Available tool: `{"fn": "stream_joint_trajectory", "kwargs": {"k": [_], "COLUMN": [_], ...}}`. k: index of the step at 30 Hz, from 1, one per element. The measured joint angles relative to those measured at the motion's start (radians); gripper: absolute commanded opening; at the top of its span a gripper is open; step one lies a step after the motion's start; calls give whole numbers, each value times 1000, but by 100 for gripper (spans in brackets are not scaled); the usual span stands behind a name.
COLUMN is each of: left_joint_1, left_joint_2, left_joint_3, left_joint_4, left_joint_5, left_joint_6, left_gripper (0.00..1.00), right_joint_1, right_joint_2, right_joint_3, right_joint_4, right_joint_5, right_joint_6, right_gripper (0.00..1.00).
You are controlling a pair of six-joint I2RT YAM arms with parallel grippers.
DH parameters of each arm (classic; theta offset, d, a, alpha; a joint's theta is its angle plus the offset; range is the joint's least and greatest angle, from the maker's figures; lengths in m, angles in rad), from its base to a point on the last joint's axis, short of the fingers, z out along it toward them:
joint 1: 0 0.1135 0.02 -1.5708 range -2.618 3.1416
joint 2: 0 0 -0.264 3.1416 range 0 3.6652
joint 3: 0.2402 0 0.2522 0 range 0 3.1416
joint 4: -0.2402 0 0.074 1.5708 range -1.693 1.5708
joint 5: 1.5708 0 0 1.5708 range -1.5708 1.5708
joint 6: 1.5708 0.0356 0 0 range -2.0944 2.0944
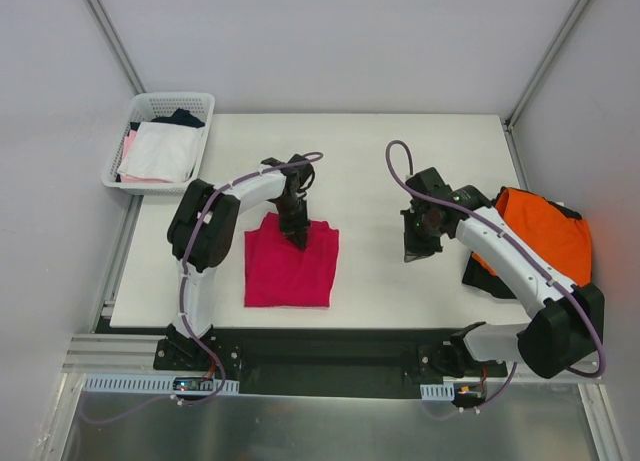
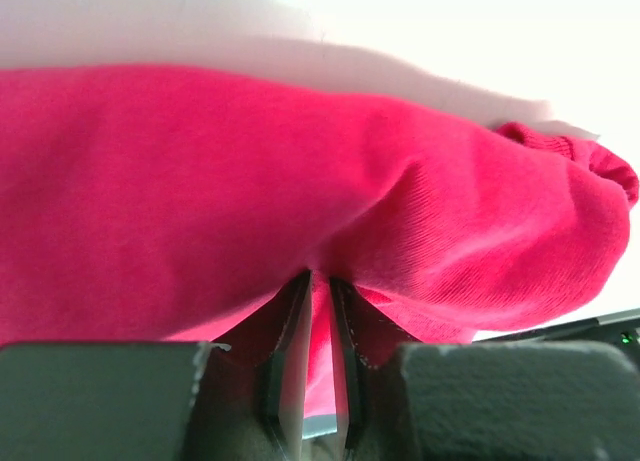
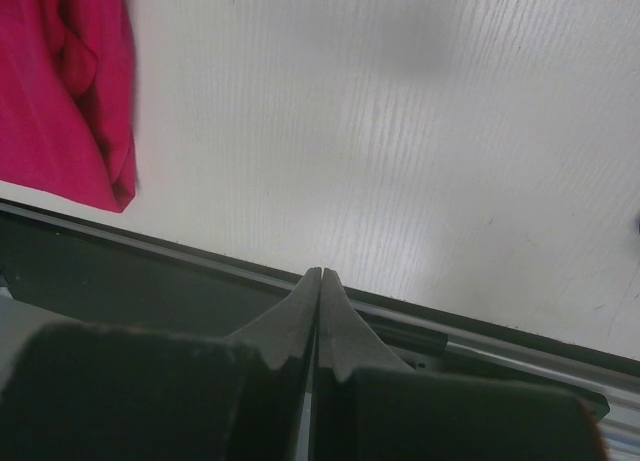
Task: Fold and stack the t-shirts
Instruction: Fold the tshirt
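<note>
Left gripper (image 2: 318, 281) pinches a thin fold of crimson t-shirt (image 1: 290, 271), right gripper (image 1: 415, 246) sits clenched empty; cloth may slip out, undoing the fold.

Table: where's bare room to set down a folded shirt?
Free: the middle of the table, between red shirt and right pincer; also the strip along the far edge. Crowded: right edge, under orange shirt and right arm.

A: Behind and left of the folded t-shirt (image 1: 290, 271)?
B: Off a corner of the tabletop (image 1: 370, 271), basket (image 1: 172, 100) holding garments (image 1: 160, 151).
A: And to its right?
B: Well apart, heaped t-shirts (image 1: 545, 231) at the tabletop edge.
</note>
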Motion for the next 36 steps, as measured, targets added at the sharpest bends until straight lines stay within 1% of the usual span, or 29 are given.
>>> {"fn": "stream_joint_trajectory", "kwargs": {"k": [5,9,15,19,21,22,24,25,26,27,29,33,35,36], "left_joint_1": [-1,-1,-1,-1,-1,-1,-4,-7,-8,-12,-14,-16,-21,-26], "left_joint_2": [-100,-154,-202,-213,-214,-215,-224,-230,-235,-238,-240,-240,-244,-248], "left_joint_3": [-156,-244,-317,-334,-335,-334,-333,-327,-311,-290,-222,-13,66,97], "left_joint_4": [59,78,95,96,96,96,94,86,71,56,19,-32,-50,-59], "left_joint_5": [3,3,3,3,3,1,-12,-28,-43,-66,-97,-162,-189,-203], "left_joint_6": [-43,-51,-51,-51,-51,-51,-54,-58,-63,-66,-70,-67,-64,-63], "left_gripper": [13,13,13,13,16,21,27,31,37,41,49,52,52,50], "right_joint_1": [1,2,2,2,2,2,2,2,2,2,2,3,3,3], "right_joint_2": [-14,-14,-14,-14,-14,-14,-14,-14,-14,-14,-14,-14,-14,-14], "right_joint_3": [-15,-15,-15,-16,-16,-16,-16,-16,-16,-16,-16,-16,-16,-16], "right_joint_4": [-1,2,6,8,9,10,10,10,11,11,12,14,14,14], "right_joint_5": [0,-1,-3,-3,-3,-4,-4,-4,-4,-5,-8,-12,-13,-13], "right_joint_6": [3,3,3,3,3,3,3,3,3,2,2,2,0,0], "right_gripper": [1,1,1,1,1,1,1,1,1,1,1,1,1,1]}}
